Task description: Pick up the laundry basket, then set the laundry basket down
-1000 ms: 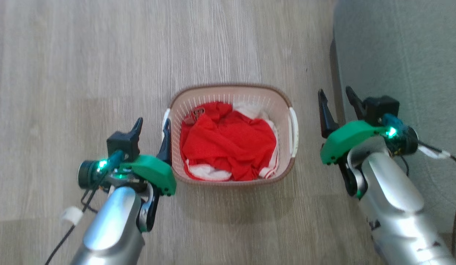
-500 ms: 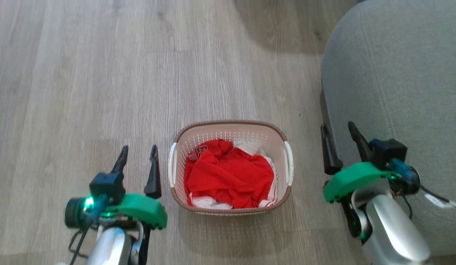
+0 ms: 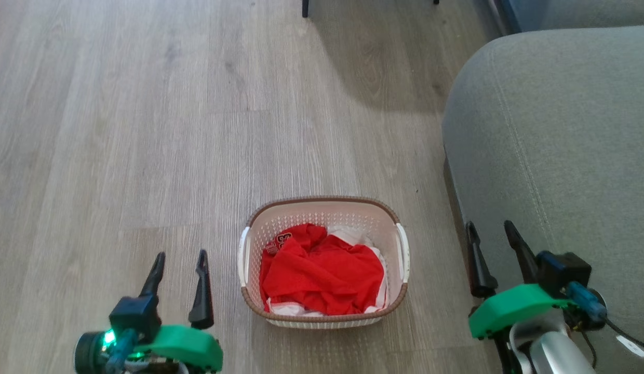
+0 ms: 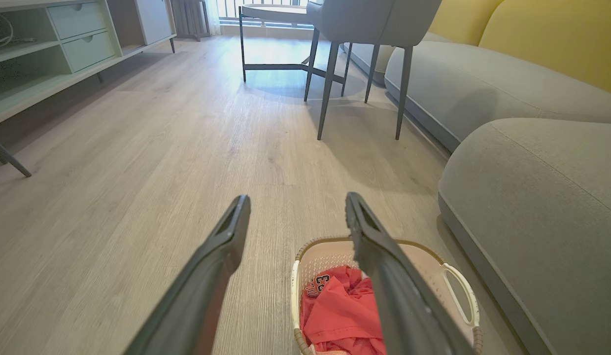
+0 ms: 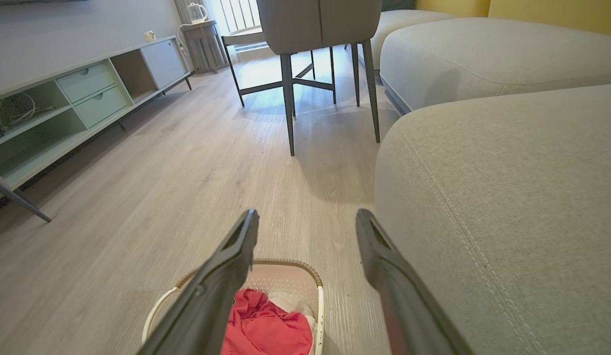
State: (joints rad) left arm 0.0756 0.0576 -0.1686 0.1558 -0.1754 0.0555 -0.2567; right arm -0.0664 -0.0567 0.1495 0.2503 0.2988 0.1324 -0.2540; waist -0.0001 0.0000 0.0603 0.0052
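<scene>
The right gripper (image 5: pixel 306 219) holds its two dark fingers well apart, with bare wooden floor (image 5: pixel 162 172) between the tips. Below the left-hand finger, partly hidden by it, sits the laundry basket (image 5: pixel 288 282), with red clothing (image 5: pixel 268 330) heaped inside. A grey sofa (image 5: pixel 507 197) lies just right of the other finger. Beyond the tips stands a grey chair (image 5: pixel 318 19) on dark legs. Far off to the left runs a low cabinet (image 5: pixel 84 93).

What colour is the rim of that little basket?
The rim of the laundry basket is brown with a woven look; the head view shows it best.
</scene>
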